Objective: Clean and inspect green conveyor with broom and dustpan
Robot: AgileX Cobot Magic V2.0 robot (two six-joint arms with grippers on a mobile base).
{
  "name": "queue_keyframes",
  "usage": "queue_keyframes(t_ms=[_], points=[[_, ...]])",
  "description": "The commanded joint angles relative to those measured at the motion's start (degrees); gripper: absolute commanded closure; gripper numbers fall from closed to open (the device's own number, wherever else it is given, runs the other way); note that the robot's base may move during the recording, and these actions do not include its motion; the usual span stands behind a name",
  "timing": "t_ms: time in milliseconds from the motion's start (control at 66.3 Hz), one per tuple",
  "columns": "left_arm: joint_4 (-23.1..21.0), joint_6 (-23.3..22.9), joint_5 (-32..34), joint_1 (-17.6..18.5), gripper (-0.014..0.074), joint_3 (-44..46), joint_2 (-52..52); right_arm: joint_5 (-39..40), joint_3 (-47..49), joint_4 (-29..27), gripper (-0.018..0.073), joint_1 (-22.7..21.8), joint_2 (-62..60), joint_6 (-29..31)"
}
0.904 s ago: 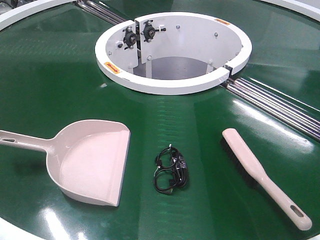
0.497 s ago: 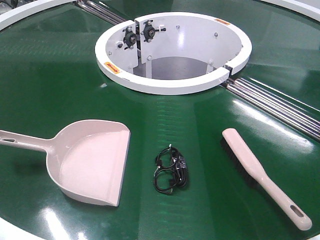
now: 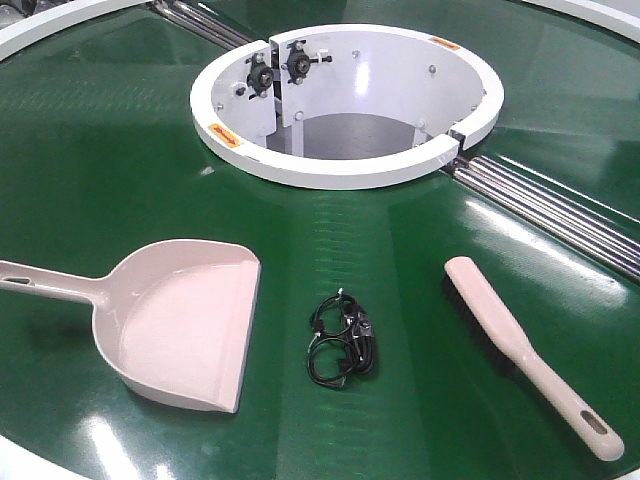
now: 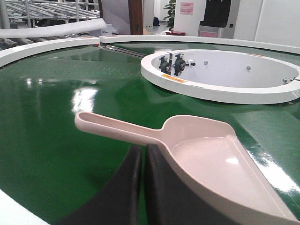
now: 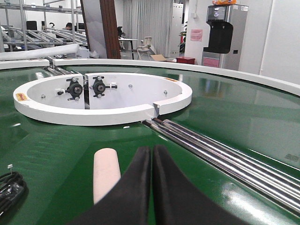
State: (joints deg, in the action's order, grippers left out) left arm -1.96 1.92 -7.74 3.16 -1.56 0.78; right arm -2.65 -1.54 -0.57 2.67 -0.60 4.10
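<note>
Left pincer (image 4: 142,150) clenched empty near dustpan (image 4: 211,161) handle; right pincer (image 5: 151,151) clenched empty beside broom (image 5: 106,176) tip.

Left pincer (image 4: 143,149) and right pincer (image 5: 151,151) are matte black (smooth, curved, tapering).

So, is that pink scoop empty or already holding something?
Empty: the dustpan shows a bare, glossy inside in both views; the black cable tangle lies beside it.

The green conveyor (image 3: 100,170) is glossy; dustpan (image 3: 180,325) and broom (image 3: 505,335) are smooth plastic
</note>
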Motion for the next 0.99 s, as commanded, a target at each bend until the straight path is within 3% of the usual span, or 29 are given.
queue_keyframes(t_ms=[0, 347, 467, 723, 980], points=[[-0.2, -0.5, 4.3, 0.1, 0.0603, -1.8, 0.8, 4.3, -1.3, -0.1, 0.0568, -0.3, -1.0, 0.3], [-0.1, -0.4, 12.4, 0.1, 0.0603, 2.4, 0.6, 4.3, -1.3, -0.1, 0.0568, -0.3, -1.0, 0.3], [0.2, 0.7, 8.5, 0.1, 0.0603, 9.1, -2.6, 4.3, -1.3, -0.1, 0.0568, -0.3, -1.0, 0.3], [0.2, 3.4, -8.8, 0.1, 0.0603, 25.5, -22.2, 4.3, -1.3, -0.1, 0.0568, -0.3, -1.0, 0.3], [-0.2, 3.4, -8.0, 0.1, 0.0603, 28.1, -33.2, 4.3, -1.3, -0.1, 0.0568, -0.3, -1.0, 0.3]])
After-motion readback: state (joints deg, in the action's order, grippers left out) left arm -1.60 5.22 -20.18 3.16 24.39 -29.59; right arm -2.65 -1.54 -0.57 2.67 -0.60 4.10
